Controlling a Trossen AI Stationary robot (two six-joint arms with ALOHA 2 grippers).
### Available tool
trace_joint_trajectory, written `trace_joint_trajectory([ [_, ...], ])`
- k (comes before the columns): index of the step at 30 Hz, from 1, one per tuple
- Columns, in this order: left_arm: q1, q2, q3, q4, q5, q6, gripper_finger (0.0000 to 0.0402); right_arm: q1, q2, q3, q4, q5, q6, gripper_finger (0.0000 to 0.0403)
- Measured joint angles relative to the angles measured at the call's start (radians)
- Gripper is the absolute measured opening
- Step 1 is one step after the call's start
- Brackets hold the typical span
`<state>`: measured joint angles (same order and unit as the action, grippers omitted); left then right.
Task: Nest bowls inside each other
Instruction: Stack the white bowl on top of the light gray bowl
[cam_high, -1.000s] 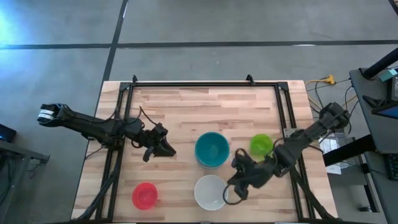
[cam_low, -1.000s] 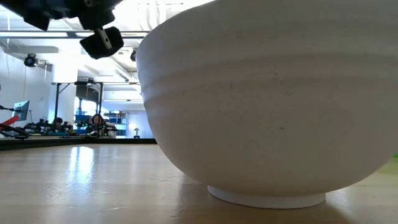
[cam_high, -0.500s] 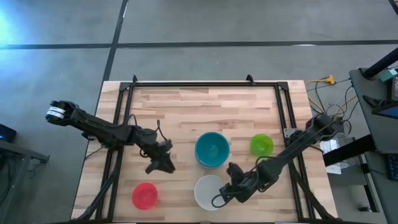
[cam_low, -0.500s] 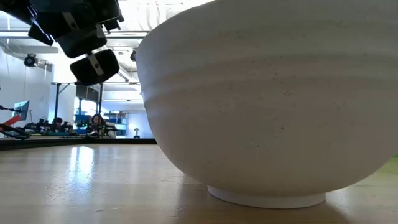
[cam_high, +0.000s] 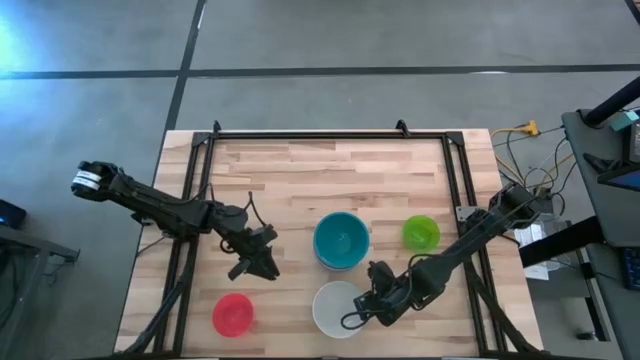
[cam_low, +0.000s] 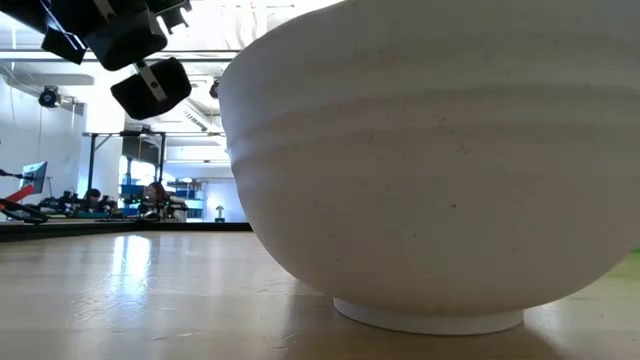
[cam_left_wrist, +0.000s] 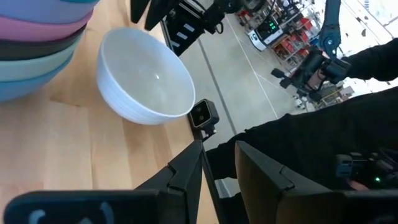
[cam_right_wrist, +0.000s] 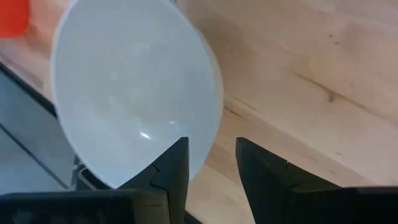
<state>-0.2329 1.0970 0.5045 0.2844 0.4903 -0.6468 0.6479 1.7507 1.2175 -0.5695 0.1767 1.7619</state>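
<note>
A white bowl rests on its foot near the table's front edge and fills the low view. My right gripper is open at the bowl's right rim, one finger over the inside and one outside. Behind the white bowl stands a stack of nested bowls with a teal one on top; its side shows several colours. A lime green bowl sits at the right and a red bowl at the near left. My left gripper hovers left of the stack, open and empty. My right gripper has the white bowl's right rim between its open fingers, which slant down from the table's right. Whether a finger touches the rim I cannot tell. The bowl stands on the table.
Black frame rails run along the table's left, right and far sides. A small camera sits at the near edge beside the white bowl. Bare wood covers the far half. People and equipment show in the room beyond.
My right gripper has gone mostly straight down to the white bowl's right rim. My left gripper has moved toward the near edge and lower, staying left of the stack. No bowl has moved.
</note>
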Motion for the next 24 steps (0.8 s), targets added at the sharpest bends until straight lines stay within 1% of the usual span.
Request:
trace_joint_trajectory([
  [8,0.0,-0.008,0.001,-0.003,0.0,0.0,0.0081,-0.015,0.059,0.0,0.019,-0.014,-0.009,0.0127],
  [11,0.0,-0.009,0.002,-0.003,0.0,0.0,0.0081,-0.02,0.08,0.002,0.034,-0.023,-0.024,0.0119],
  [14,0.0,-0.014,0.003,-0.003,0.0,0.0,0.0081,-0.021,0.082,0.002,0.029,-0.023,-0.033,0.009],
  [18,0.0,-0.028,0.0,-0.004,0.0,0.001,0.0081,-0.023,0.059,0.002,0.005,-0.045,-0.09,0.0024],
  [20,0.0,-0.036,0.0,-0.004,0.0,0.007,0.0081,-0.025,0.031,0.007,-0.022,-0.071,-0.117,0.0015],
  [24,0.0,-0.053,-0.001,-0.002,0.0,0.01,0.0081,-0.03,-0.051,0.033,-0.142,-0.081,-0.166,0.001],
])
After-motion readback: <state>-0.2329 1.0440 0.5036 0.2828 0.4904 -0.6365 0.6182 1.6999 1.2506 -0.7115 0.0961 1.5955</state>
